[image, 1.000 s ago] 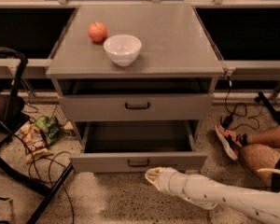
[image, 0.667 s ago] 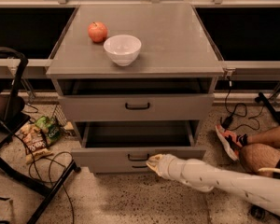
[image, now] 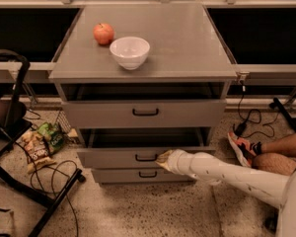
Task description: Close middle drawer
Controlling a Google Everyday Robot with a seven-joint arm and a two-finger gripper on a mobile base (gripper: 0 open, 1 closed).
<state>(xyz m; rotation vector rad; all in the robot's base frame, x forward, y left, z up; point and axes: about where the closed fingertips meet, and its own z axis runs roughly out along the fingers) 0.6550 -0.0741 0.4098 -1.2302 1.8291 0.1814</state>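
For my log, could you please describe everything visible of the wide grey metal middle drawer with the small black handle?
The wide grey metal middle drawer has a low front panel with a small black handle at its centre. It stands partly open, projecting past the narrower bottom drawer front below; its shallow tray looks dark inside. The gripper seems to touch its front panel, just right of the handle.

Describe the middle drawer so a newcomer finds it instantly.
Start at the grey cabinet carrying an apple and a white bowl; three drawer fronts stack down its face. The middle drawer is the second one, partly open, with the gripper at its front, right of the handle. Its front is lower than the top drawer and wider than the bottom drawer.
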